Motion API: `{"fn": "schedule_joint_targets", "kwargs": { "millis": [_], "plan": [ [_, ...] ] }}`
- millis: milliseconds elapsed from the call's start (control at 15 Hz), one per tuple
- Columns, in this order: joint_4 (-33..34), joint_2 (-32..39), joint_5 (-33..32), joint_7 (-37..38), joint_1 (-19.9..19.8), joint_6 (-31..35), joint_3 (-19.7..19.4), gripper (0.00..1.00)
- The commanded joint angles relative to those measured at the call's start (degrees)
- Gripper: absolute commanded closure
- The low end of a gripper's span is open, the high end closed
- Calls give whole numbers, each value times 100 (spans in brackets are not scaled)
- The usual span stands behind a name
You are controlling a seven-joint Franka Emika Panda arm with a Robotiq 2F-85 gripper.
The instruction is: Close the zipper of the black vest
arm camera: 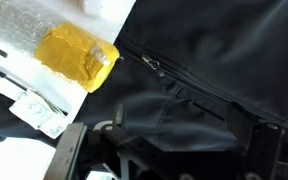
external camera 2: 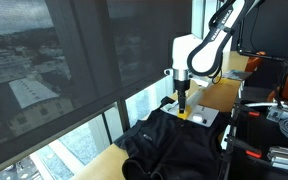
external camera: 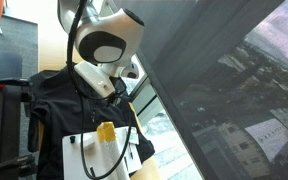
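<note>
Claw [arm camera: 162,135]: it enters from the bottom edge of your wrist view. Its jaws stand wide apart, and only dark cloth shows between them. It grips nothing.
Claw from outside: in both exterior views it hangs point-down from the white arm [external camera 2: 192,55], low over the table by the window.
Black vest [arm camera: 224,50]: it lies directly beneath the claw and spreads away from it, filling most of your wrist view. In an exterior view [external camera 2: 174,145] it is a rumpled heap reaching from below the claw towards the camera.
Zipper [arm camera: 219,95]: a thin line just ahead of the claw, slanting across the vest from upper left to lower right in the wrist view. You cannot tell whether its teeth are joined.
Zip pull [arm camera: 152,65]: a small metal glint at the upper-left end of that line, ahead of the claw and apart from both jaws.
Yellow lump [arm camera: 77,55]: ahead of the claw and to the left in the wrist view, just beside the vest's edge. It rests on a white sheet [arm camera: 14,45].
Small packets [arm camera: 39,110]: they lie beside the claw's left jaw, on the same pale surface.
</note>
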Motion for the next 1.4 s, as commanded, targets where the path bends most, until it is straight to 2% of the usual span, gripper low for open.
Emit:
{"fn": "schedule_joint_targets", "kwargs": {
  "millis": [0,267,400,800,1333],
  "plan": [
    [12,0,-85,95,-86,-18,100,0],
    [10,10,-83,103,-89,-20,106,0],
    [-8,11,-52,55,-241,118,40,0],
    [-370,239,91,525,-419,1388,51,0],
    [-414,834,78,964,-124,1784,131,0]
  ]
}}
